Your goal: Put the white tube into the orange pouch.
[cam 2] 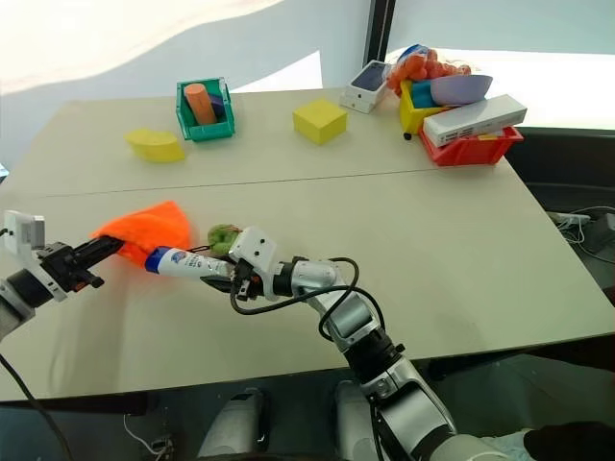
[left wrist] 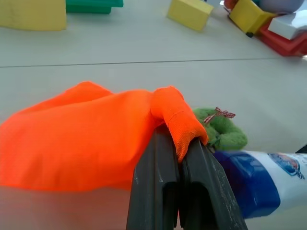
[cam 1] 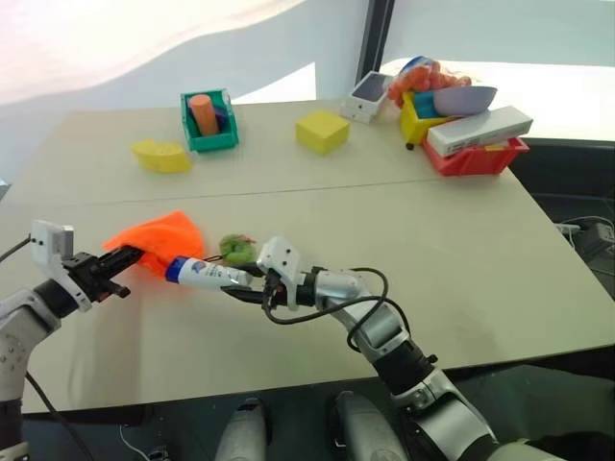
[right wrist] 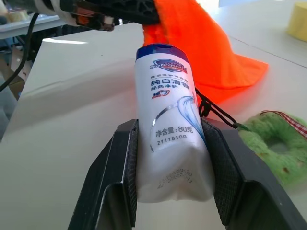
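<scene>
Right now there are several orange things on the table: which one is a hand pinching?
The orange pouch, the flat fabric bag at the near left, pinched by the left hand. The orange cylinder stands untouched in the green bin, far back.

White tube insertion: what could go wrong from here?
1. The left gripper pinches one fold of the orange pouch; no open mouth shows, so the white tube, cap first, may push the fabric instead of entering.
2. The right gripper holds the tube near its crimped end, so a push could tilt it.
3. The black drawstring and green fuzzy ring lie beside the tube and could snag.
</scene>
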Tool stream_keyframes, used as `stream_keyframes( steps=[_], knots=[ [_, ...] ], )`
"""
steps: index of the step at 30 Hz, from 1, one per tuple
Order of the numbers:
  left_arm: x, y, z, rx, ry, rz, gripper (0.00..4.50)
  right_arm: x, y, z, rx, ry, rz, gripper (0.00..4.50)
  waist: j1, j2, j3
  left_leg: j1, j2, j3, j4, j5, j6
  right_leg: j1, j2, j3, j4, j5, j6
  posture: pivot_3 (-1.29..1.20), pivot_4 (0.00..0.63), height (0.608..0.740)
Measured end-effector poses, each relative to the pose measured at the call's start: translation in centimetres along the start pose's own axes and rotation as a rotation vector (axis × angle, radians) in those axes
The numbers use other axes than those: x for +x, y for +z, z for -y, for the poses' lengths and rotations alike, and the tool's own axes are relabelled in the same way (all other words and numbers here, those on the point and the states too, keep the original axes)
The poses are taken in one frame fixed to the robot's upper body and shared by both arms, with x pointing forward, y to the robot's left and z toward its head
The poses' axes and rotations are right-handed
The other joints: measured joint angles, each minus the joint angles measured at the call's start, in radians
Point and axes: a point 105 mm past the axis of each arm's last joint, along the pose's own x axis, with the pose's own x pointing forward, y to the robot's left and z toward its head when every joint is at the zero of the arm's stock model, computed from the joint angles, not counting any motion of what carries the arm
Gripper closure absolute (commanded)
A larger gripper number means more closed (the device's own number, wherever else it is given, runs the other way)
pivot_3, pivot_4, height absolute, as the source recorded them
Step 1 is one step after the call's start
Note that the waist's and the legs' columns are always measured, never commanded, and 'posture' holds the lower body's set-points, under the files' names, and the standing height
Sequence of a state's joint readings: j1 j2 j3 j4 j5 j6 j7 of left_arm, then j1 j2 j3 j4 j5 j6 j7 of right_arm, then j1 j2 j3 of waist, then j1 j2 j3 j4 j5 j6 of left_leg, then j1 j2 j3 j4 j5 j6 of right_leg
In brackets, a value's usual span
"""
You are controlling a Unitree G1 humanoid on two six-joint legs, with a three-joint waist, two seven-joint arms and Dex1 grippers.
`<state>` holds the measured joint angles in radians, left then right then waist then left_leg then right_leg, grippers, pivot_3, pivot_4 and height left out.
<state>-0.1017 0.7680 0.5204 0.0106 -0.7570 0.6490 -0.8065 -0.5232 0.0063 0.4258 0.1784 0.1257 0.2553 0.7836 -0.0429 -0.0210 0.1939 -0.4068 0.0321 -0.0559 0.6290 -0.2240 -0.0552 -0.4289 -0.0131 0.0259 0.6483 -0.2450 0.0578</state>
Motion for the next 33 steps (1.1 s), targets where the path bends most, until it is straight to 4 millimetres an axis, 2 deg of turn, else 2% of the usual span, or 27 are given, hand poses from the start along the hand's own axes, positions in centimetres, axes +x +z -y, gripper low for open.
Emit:
stream_keyframes(
  steps=[4, 7, 12, 20, 29, 33],
  knots=[
    [0.3, 0.2, 0.1, 0.016, -0.022, -0.012, 4.5, -0.2, 0.5, -0.1, 0.011, 0.016, 0.028, 2.98, -0.001, 0.0, 0.0, 0.0, 0.0, 0.0, 0.0, 0.0, 0.0, 0.0, 0.0, 0.0, 0.0, 0.002, -0.003, 0.0, 0.15, 0.74],
    [0.5, -0.4, 0.5, 0.022, -0.048, -0.044, 4.5, -0.6, 1.2, -0.7, 0.025, 0.06, 0.049, 2.98, -0.002, 0.0, 0.0, 0.0, 0.0, 0.0, 0.0, 0.0, 0.0, 0.0, 0.0, 0.0, 0.0, 0.002, -0.002, 0.0, 0.15, 0.74],
    [0.7, -0.9, 1.9, 0.046, -0.106, -0.074, 4.5, -0.7, 0.8, -1.2, 0.058, 0.092, 0.018, 2.98, -0.001, 0.0, 0.0, 0.0, 0.0, -0.001, -0.001, 0.0, 0.0, 0.0, 0.0, 0.0, 0.001, 0.002, -0.003, 0.0, 0.15, 0.74],
    [0.7, -1.1, 2.9, 0.063, -0.134, -0.097, 4.5, -0.2, -0.3, -0.1, 0.068, 0.005, -0.036, 2.98, -0.001, 0.0, 0.0, 0.0, 0.0, 0.0, -0.001, 0.0, 0.0, -0.001, 0.0, 0.0, 0.001, 0.002, -0.003, 0.0, 0.15, 0.74],
    [0.5, -1.7, 4.3, 0.091, -0.165, -0.129, 4.5, 0.0, -0.3, 1.0, 0.079, -0.106, -0.039, 2.98, -0.001, 0.0, 0.0, 0.0, 0.0, 0.0, -0.001, 0.0, 0.0, -0.001, 0.0, 0.0, 0.0, 0.002, -0.003, 0.0, 0.15, 0.74],
    [0.7, -2.0, 5.4, 0.106, -0.193, -0.138, 4.5, 1.5, -0.1, 0.7, 0.08, -0.118, -0.051, 2.98, -0.003, 0.0, 0.0, 0.0, 0.0, 0.0, -0.001, 0.0, 0.0, -0.001, 0.0, 0.0, 0.001, 0.002, -0.003, 0.0, 0.15, 0.74]
  ],
)
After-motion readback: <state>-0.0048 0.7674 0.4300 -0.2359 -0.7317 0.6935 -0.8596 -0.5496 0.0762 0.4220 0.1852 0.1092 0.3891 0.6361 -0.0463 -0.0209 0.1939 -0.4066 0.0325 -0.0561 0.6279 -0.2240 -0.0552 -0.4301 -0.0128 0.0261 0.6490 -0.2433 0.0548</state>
